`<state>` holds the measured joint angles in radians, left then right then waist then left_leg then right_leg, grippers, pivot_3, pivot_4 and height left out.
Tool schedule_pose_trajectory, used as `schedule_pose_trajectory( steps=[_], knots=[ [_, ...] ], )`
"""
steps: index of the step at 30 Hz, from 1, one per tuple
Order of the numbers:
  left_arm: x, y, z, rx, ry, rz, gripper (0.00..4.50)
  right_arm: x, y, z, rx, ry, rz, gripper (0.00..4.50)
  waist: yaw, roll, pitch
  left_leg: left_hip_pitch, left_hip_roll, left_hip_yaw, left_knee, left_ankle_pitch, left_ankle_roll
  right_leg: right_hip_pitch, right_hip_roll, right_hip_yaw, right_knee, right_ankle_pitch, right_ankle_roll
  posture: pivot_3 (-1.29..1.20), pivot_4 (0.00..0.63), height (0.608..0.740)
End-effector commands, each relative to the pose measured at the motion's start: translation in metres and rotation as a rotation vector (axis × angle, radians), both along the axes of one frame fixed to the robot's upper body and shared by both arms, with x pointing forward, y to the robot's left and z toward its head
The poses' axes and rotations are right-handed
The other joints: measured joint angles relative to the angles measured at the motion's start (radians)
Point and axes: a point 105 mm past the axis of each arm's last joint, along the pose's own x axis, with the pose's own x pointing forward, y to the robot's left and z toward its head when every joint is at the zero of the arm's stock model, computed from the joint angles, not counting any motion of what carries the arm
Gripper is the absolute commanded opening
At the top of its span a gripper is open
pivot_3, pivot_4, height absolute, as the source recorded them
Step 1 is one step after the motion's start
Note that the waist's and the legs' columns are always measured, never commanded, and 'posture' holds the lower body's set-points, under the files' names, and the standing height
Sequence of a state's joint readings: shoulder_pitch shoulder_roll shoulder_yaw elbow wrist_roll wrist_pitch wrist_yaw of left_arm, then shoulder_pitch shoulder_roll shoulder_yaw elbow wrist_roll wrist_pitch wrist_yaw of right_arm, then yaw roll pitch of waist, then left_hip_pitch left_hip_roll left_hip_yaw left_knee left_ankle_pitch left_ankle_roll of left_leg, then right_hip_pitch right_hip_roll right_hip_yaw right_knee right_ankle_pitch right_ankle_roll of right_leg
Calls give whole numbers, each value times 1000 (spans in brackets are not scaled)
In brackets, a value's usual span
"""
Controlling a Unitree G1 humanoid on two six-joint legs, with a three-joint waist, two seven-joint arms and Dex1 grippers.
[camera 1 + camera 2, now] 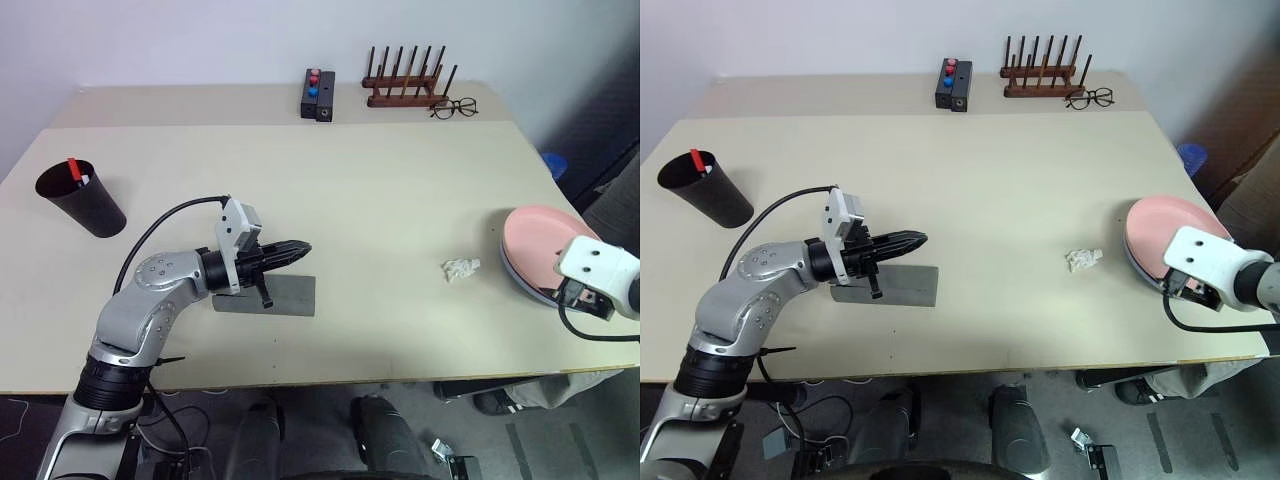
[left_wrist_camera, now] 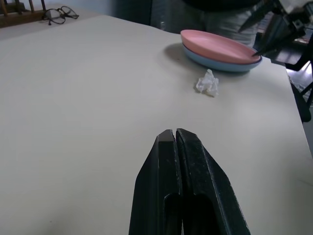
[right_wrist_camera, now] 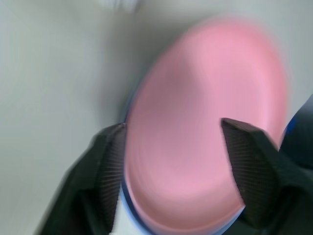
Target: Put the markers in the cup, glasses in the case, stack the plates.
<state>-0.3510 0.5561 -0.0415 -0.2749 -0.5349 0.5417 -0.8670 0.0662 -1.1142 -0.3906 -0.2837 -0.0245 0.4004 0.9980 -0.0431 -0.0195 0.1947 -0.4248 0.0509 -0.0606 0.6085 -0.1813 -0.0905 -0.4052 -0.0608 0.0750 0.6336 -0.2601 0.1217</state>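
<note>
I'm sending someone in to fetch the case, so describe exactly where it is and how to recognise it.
Start at the table's near edge, on the robot's left side. The case lies flat there, shut, under the left gripper. It is a plain grey rectangle, unlike the small black box with red and blue buttons at the far edge.

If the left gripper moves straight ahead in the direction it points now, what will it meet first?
Probably the crumpled white scrap, though it lies slightly off the line. The left gripper, shut, points level across bare table toward the stacked pink plate and blue plate; its height may carry it over the scrap.
</note>
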Motion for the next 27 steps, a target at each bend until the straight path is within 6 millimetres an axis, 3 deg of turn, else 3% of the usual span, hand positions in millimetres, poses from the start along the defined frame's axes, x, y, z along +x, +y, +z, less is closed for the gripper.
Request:
schedule_pose_trajectory(
  steps=[1, 5, 8, 17, 20, 24, 27],
  knots=[
    [1, 9, 10, -7, -47, 41, 0, 7, 37, -1, 106, -6, 116, 2910, -2, -1, 0, 0, 0, 0, 0, 0, 0, 0, 0, 0, 0, 0, 0, 0, 150, 740],
    [-1, 13, 11, -5, -53, 60, 0, 23, 59, -20, 120, 10, 179, 2910, 2, 0, 0, 0, 0, 0, 0, 0, 0, 0, 0, 0, 0, 0, 0, 0, 150, 740],
    [-5, 14, 12, -5, -54, 67, 0, 32, 65, -31, 128, 25, 196, 2910, 5, 0, 0, -1, -1, 0, 1, 0, 0, 0, -1, 0, 0, 0, 0, 0, 150, 740],
    [-15, 20, 11, -1, -50, 110, 0, 55, 47, -57, 50, 61, 171, 2910, 1, 0, 0, -1, -1, 0, 1, 0, 0, 0, -1, 0, 0, 0, 0, 0, 150, 740],
    [-17, 21, 9, 1, -46, 115, 0, 60, 42, -57, 53, 52, 153, 2063, 2, 0, 0, -1, -1, 0, 2, 0, 0, 0, -1, 0, 0, 0, 0, 0, 150, 740],
    [-17, 21, 9, 1, -43, 117, 0, 59, 45, -53, 58, 45, 169, 103, 2, 0, 0, -1, -1, 0, 2, 0, 0, 0, -1, 0, 0, 0, 0, 0, 150, 740],
    [-16, 21, 7, 2, -40, 112, 0, 59, 46, -48, 56, 28, 172, 45, 1, 0, 0, -1, -1, 0, 2, 0, 1, 0, -1, 0, 0, 0, 0, 0, 150, 740]
  ],
)
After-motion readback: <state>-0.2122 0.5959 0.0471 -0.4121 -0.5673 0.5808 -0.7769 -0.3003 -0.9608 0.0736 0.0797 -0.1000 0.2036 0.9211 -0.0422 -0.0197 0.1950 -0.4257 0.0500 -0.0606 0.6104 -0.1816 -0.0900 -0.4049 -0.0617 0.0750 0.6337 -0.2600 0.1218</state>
